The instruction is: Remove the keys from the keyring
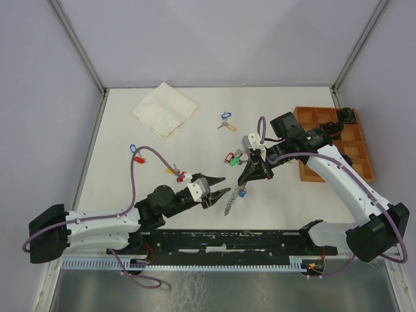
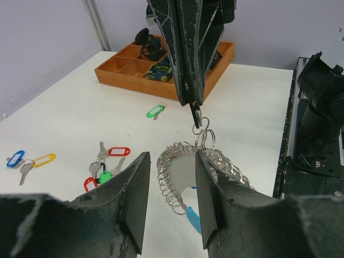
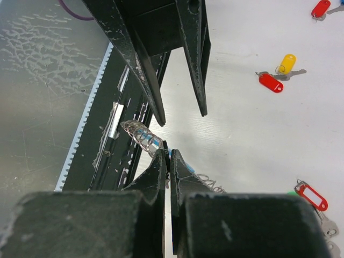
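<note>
Right gripper [image 1: 250, 177] is pointing down at the desk [image 1: 292, 201] with its 2 fingers pressed together, pinching the top of the keyring [image 1: 234, 198]; in the right wrist view, thin wire coils are sitting right beside the closed fingertips. The keyring is dangling below that pinch, toward the middle of the desk's near edge and just ahead of the arm bases. The left wrist view is showing its silvery beaded loop with the light-blue band [image 2: 192, 217] curving along the lower part, and it is not possible to tell whether the lowest part is touching the desk. The left gripper [image 1: 218, 193] is sitting just left of the loop with its 2 fingers [image 2: 134, 199] standing apart. The loop is showing in the gap between them, with neither finger visibly pressing on it. Loose keys [image 1: 232, 158] with red and green tags are lying just beyond the right gripper, toward the desk's middle. A blue-tagged key [image 1: 225, 116] is lying farther toward the far edge, a yellow-and-red tagged pair [image 1: 177, 173] is resting beside the left arm, and a red-and-blue tagged pair [image 1: 136, 153] is lying nearer the left edge. A folded cream cloth [image 1: 164, 108] is lying toward the far-left corner, and a wooden compartment tray [image 1: 305, 119] is standing along the right edge, holding a few dark items.
</note>
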Tool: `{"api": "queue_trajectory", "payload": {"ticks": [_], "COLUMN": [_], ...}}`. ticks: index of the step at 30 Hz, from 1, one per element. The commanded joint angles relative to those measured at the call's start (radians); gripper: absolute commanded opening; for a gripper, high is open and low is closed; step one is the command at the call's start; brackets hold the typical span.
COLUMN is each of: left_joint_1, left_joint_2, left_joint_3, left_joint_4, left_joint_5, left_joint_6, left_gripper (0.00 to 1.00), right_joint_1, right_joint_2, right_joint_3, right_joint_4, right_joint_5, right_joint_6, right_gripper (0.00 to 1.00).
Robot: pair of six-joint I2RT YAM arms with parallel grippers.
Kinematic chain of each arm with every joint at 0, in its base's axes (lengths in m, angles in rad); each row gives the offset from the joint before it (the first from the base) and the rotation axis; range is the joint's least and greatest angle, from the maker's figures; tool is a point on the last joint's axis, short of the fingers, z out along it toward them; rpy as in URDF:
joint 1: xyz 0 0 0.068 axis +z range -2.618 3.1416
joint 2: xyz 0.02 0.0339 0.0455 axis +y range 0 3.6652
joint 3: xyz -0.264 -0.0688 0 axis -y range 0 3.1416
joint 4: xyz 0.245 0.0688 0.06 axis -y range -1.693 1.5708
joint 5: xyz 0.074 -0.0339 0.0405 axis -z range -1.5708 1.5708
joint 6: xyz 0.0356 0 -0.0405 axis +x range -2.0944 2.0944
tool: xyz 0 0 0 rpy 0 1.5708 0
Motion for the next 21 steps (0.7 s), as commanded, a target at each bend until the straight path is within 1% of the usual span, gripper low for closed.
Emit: {"api": "queue_trajectory", "payload": {"ticks": [1,4,9,12,16,21], "left_joint_1": [0.034,0.076,0.167,0.188,0.189,0.188], "left_joint_2": [0.042,0.076,0.135,0.169,0.202,0.21], "left_joint_3": [0.086,0.123,0.184,0.198,0.201,0.191], "left_joint_4": [-0.05,-0.065,-0.094,-0.078,-0.054,-0.051], "left_joint_5": [0.059,0.111,0.331,0.42,0.473,0.481], "left_joint_6": [-0.019,-0.048,-0.107,-0.14,-0.176,-0.202], "left_gripper": [0.45,0.45,0.45,0.45,0.45,0.44], "right_joint_1": [0.007,0.008,0.012,0.012,0.013,0.013], "right_joint_2": [-0.02,-0.02,-0.018,-0.019,-0.018,-0.016], "right_joint_3": [0.055,0.052,0.051,0.05,0.051,0.05], "right_joint_4": [-0.009,-0.01,-0.011,-0.011,-0.01,-0.005], "right_joint_5": [-0.035,-0.036,-0.034,-0.032,-0.03,-0.028], "right_joint_6": [-0.024,-0.026,-0.03,-0.03,-0.03,-0.027], "right_gripper": [0.01,0.01,0.01,0.01,0.01,0.01]}}
